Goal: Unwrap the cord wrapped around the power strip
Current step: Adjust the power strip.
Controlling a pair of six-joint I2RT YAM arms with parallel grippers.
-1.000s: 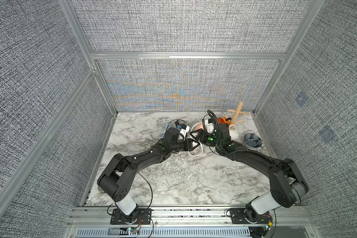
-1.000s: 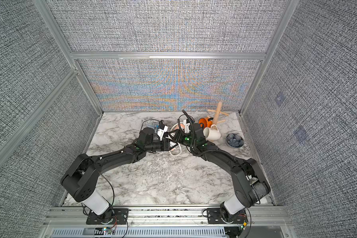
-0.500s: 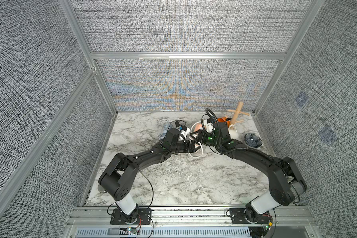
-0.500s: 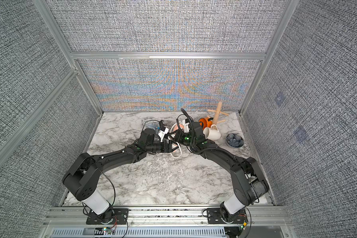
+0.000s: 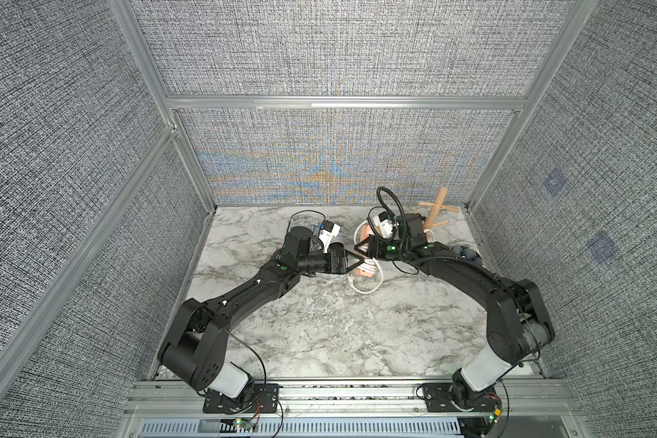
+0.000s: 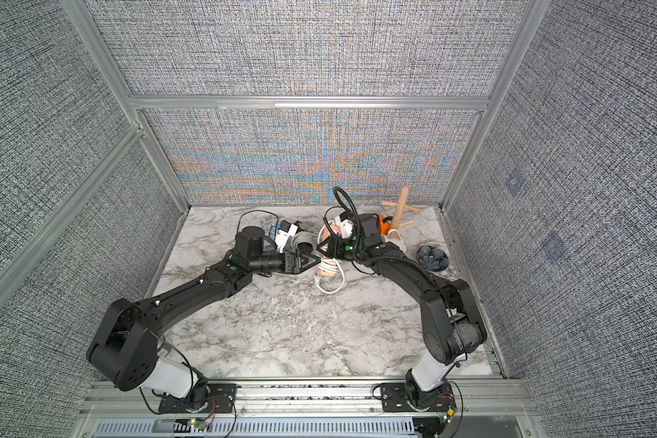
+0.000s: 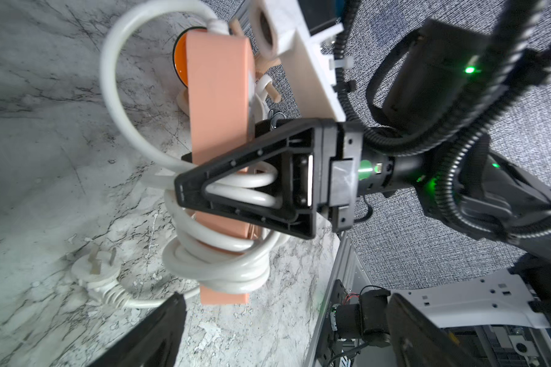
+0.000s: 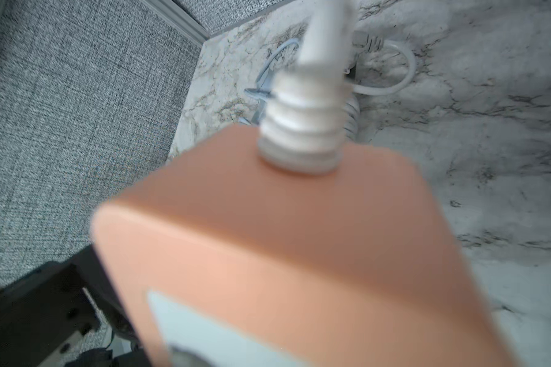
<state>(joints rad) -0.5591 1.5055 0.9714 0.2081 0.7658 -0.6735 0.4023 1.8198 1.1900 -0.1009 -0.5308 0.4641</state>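
Observation:
A peach power strip [image 7: 217,95] stands tilted off the marble table, with several turns of white cord [image 7: 217,263] wound round its lower half. The cord's plug [image 7: 94,263] lies on the table beside it. My right gripper [image 5: 365,250] is shut on the strip's middle, one black finger [image 7: 245,190] lying across the coils. In the right wrist view the strip [image 8: 283,254] fills the frame and hides the jaws. My left gripper [image 7: 283,343] is open, fingers wide apart just short of the strip's lower end, holding nothing. In both top views the grippers meet at the strip [image 6: 325,271].
At the back right stand a wooden mug tree [image 5: 435,208], a white mug [image 6: 397,239], an orange cup [image 6: 384,226] and a dark blue dish [image 6: 432,258]. A grey coiled cable [image 6: 302,239] lies behind the left wrist. Cage walls close off the table's back and sides.
My left gripper's jaws have spread from partly closed to wide open beside the strip. The right gripper has closed a little on the strip and turned slightly.

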